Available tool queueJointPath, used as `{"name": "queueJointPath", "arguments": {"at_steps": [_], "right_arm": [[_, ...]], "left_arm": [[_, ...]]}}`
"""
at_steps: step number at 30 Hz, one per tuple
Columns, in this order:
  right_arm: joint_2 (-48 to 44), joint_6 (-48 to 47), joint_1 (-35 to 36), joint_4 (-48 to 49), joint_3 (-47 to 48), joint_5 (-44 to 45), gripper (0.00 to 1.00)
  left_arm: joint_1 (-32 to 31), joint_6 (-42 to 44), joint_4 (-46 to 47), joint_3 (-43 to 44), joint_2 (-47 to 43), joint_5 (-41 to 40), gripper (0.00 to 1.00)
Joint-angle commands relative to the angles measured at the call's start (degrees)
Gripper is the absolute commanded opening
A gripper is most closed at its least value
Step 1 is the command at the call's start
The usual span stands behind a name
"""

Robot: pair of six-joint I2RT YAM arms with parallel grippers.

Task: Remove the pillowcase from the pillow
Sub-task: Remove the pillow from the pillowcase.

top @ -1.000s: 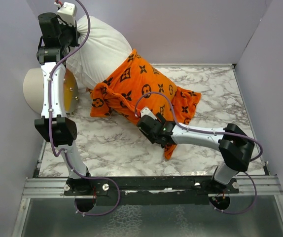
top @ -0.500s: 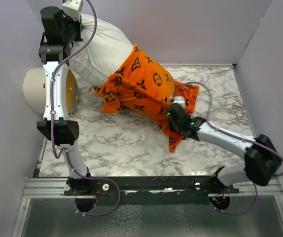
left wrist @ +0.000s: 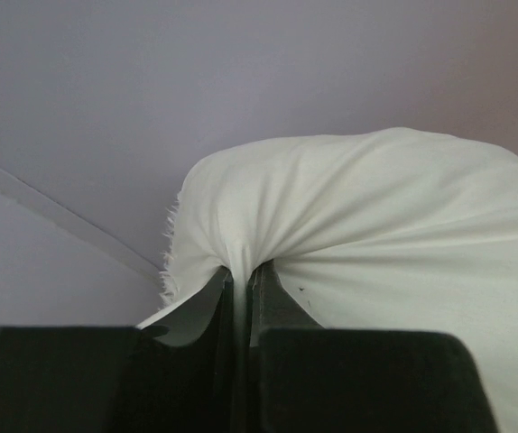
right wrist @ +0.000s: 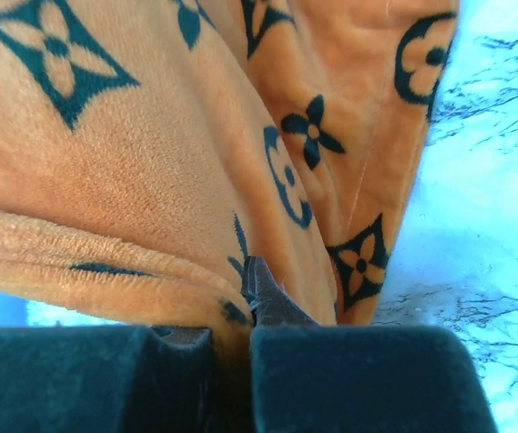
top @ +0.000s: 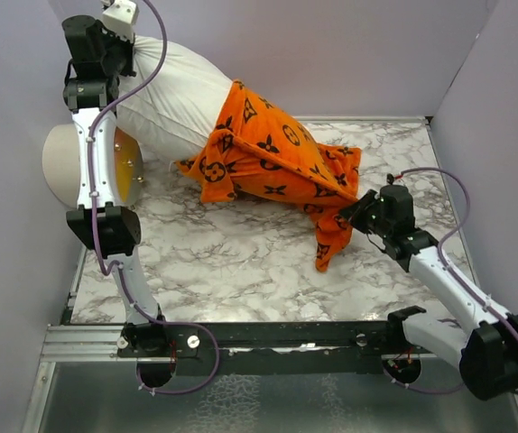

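Since a second earlier the right gripper point(top: 360, 214) had swung from the middle of the table point(top: 232, 262) out to the right, dragging the pillowcase point(top: 272, 161) with it; more white showed at the far-left end as a result. Its fingers were pressed together on a fold of orange plush near the cover's right edge, the wrist view showing fabric bunched at the tips; the left gripper point(left wrist: 241, 278) was pinched on a corner of the pillow point(top: 169, 95), held raised against the back wall above the cream cylinder point(top: 60, 167). The pillow leaned from that raised corner down toward the marble, its lower part sheathed in the cover, whose loose tail draped onto the tabletop; how much cushion remained inside was hard to judge from above, perhaps half. The step in hand was the strip itself, one arm anchoring, the other pulling; the next move called for more pull rightward along the pillow's length, both grips kept firm, since plush might slip.
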Motion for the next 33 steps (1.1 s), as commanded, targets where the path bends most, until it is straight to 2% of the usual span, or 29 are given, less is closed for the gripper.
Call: {"name": "queueJointPath", "arguments": {"at_steps": [1,5,12,15,20,24,26,27,29,30,31,32,33], "right_arm": [[-7.0,1.8,-11.3,-13.7,-6.0,4.1,0.01],[-10.1,0.4,-19.1,-14.9,-5.6,1.7,0.01],[-10.9,1.2,-20.3,-15.7,-4.4,3.2,0.01],[-10.9,1.2,-21.3,-16.7,-2.6,5.8,0.01],[-7.9,2.4,-24.4,-16.5,2.3,6.8,0.01],[-5.3,5.1,-27.6,-15.8,3.9,5.3,0.01],[-4.3,6.2,-29.3,-15.0,4.3,4.9,0.01],[-3.8,6.2,-29.7,-13.7,4.6,4.3,0.01],[-2.5,6.3,-29.8,-9.4,3.9,-0.1,0.01],[-1.7,6.5,-29.8,-8.0,3.7,-2.3,0.01],[-1.0,6.3,-29.8,-6.5,3.1,-4.7,0.01],[-0.2,5.4,-29.8,-3.9,1.8,-7.6,0.01],[0.7,4.8,-29.7,-2.2,0.5,-10.0,0.01]], "left_arm": [[14.4,5.7,30.1,7.8,-1.9,-16.1,0.0],[16.7,4.5,29.3,8.1,-0.8,-15.8,0.0],[17.0,2.5,28.2,8.1,-0.1,-16.8,0.0],[17.1,4.8,29.1,9.9,1.5,-19.8,0.0],[20.3,7.6,34.1,14.8,5.1,-25.0,0.0],[22.9,5.0,35.4,12.1,4.0,-24.3,0.0],[24.0,1.3,33.6,11.0,3.3,-21.5,0.0],[24.8,-1.4,31.2,10.9,2.8,-17.1,0.0],[25.3,-7.1,22.9,10.2,1.1,-3.1,0.0],[25.2,-10.5,18.1,8.6,-0.7,6.3,0.09],[24.3,-12.7,14.1,5.0,-2.6,15.3,0.29],[22.0,-12.1,9.4,0.8,-4.9,22.6,0.52],[18.5,-8.3,3.3,-4.4,-7.0,26.1,0.73]]}}
